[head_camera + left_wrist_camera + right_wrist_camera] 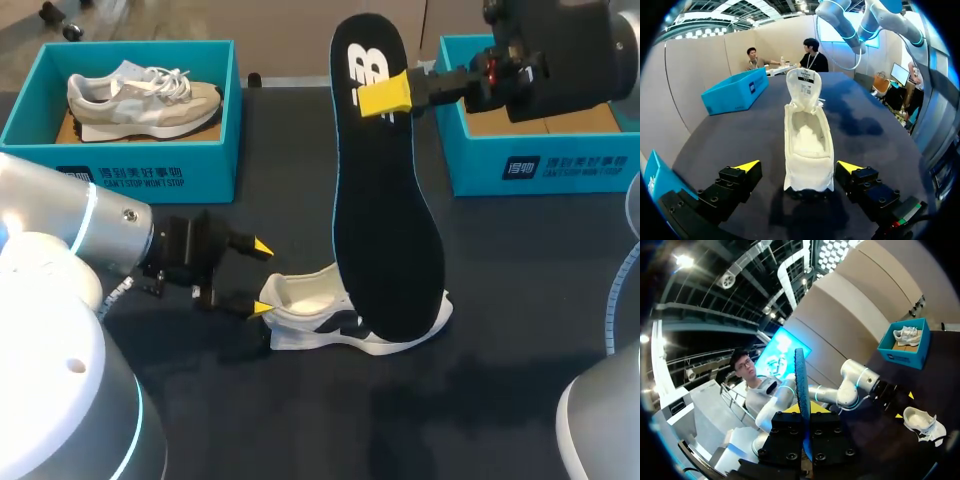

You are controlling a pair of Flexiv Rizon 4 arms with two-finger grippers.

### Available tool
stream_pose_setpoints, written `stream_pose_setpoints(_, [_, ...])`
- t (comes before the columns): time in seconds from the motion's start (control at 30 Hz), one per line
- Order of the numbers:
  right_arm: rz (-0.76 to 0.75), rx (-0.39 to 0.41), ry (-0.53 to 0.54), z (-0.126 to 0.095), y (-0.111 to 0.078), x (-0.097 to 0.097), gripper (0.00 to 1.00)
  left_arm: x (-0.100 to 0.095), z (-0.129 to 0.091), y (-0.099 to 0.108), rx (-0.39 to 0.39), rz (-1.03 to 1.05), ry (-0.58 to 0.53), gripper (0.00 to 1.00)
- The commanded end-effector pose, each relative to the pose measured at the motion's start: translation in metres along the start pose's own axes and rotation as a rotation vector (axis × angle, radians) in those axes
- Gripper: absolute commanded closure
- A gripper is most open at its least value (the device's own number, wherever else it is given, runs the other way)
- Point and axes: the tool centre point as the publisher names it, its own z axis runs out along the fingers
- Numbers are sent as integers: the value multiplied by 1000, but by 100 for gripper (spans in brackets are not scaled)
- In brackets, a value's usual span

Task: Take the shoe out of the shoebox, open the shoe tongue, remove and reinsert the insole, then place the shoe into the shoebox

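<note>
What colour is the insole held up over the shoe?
Black insole with a white logo and a thin blue edge; the head view shows it best.

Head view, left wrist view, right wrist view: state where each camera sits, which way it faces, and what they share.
Head view: above and behind, looking down on the table; both arms show, left gripper beside the shoe, right gripper holding the insole.
Left wrist view: on the left wrist, looking along the open left gripper at the shoe's heel.
Right wrist view: on the right wrist, looking along the clamped insole; right gripper shows, left gripper beyond.
Shared: all three show the shoe.
</note>
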Motion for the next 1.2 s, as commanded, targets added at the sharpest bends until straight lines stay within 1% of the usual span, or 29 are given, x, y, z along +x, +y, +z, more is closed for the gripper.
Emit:
stream_pose_setpoints(0.03, [1, 2, 0, 4, 2, -1, 100, -4, -6, -5, -72, -2, 17, 0])
stream_pose_setpoints(0.3, [1, 2, 0, 4, 2, -1, 100, -5, -9, -11, -136, -8, 60, 0])
stream_pose_setpoints(0.47, [1, 2, 0, 4, 2, -1, 100, -3, -9, -13, -138, -9, 66, 0])
stream_pose_setpoints(0.73, [1, 2, 0, 4, 2, -1, 100, 0, -16, -16, -170, -12, 62, 0])
stream_pose_setpoints(0.83, [1, 2, 0, 4, 2, -1, 100, 0, -18, -17, -198, 1, 49, 0])
stream_pose_setpoints(0.87, [1, 2, 0, 4, 2, -1, 100, -1, -17, -17, -187, 18, 52, 0])
stream_pose_setpoints(1.2, [1, 2, 0, 4, 2, -1, 100, -1, -17, -17, -187, 18, 52, 0])
